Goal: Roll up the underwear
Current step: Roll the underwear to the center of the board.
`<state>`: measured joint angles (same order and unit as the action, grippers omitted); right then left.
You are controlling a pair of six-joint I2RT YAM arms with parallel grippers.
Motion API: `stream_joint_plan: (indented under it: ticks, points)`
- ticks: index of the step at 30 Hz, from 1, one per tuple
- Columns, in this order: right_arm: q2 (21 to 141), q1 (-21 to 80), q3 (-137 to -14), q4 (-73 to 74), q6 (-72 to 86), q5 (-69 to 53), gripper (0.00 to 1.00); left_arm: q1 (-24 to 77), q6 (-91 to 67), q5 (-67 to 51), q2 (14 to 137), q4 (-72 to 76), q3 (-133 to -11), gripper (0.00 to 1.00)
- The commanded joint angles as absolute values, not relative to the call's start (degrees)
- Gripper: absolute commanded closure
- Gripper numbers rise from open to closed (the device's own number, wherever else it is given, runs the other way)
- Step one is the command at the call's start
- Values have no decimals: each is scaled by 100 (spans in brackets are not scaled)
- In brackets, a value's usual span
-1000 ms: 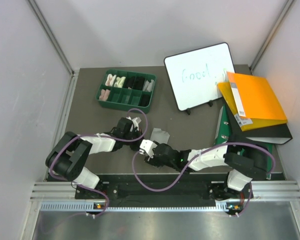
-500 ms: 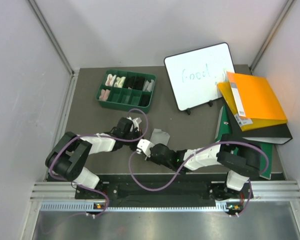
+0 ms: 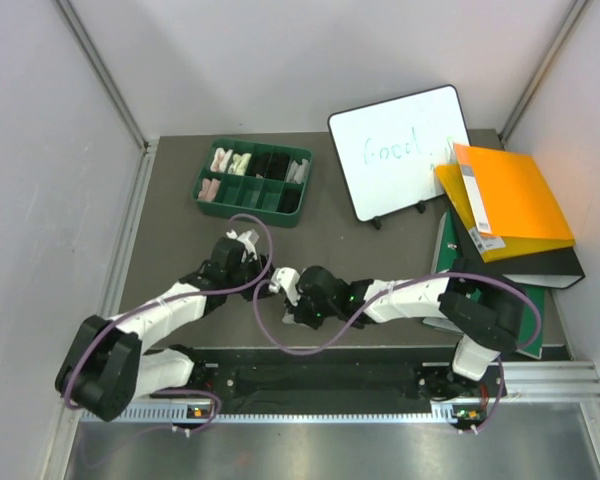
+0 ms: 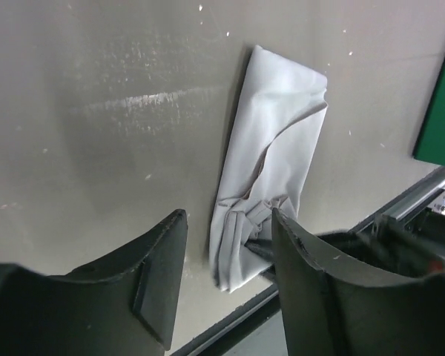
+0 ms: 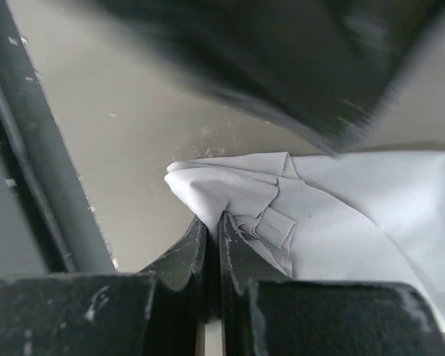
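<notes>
at the near middle of the tabletop [image 3: 170,235], the right gripper [image 5: 211,222] is closed tight, its tips pinching the bunched near corner of the light grey underwear [image 4: 271,156]. the left gripper [image 4: 228,222] hangs just over the same end with its fingers [image 4: 159,274] moderately apart, gripping nothing; the pinched corner shows between them. the underwear lies flat on the tabletop as a long, narrow, folded strip, creased along its length and puckered where it is held. from above, both wrists cover it. farther out, a green binder [image 4: 441,104] lies to the right under an orange folder [image 3: 510,195], a whiteboard [image 3: 400,150] stands behind, and a green tray [image 3: 248,212] of small cloth rolls sits at the far left.
</notes>
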<state>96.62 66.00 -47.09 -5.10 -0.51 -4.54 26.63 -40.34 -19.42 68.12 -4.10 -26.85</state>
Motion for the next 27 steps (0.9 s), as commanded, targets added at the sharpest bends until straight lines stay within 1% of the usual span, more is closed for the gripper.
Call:
stream_joint_plan:
  ticks: [1,2,5,11,13,16,21,27]
  points:
    - [9606,5918,-4878,-316,720,-2186,100,2646,-3824,-1784,6233,-352,-2348,47]
    - [9650,5793,-4878,-369,816,-2606,100,2646,-3806,-1793,6153,-291,-2303,47]
    - [9747,5389,-4913,-483,1133,-3240,100,2646,-3718,-2003,5872,104,-2092,48]
    - [10195,4897,-5159,-404,1590,-4234,100,2751,-3884,-2723,5555,1536,-1556,48]
    - [10318,4782,-5177,-535,1845,-4455,100,2777,-3955,-2891,5581,2097,-1372,46]
    - [10388,4571,-5177,-659,2135,-4719,100,2812,-4060,-3146,5773,2609,-1170,44]
    - [10547,4176,-5221,-764,2521,-5071,100,2891,-4367,-3357,6327,3856,-923,44]
    - [10775,3999,-5282,-739,2646,-5133,100,3120,-4438,-3384,6960,4473,-967,44]
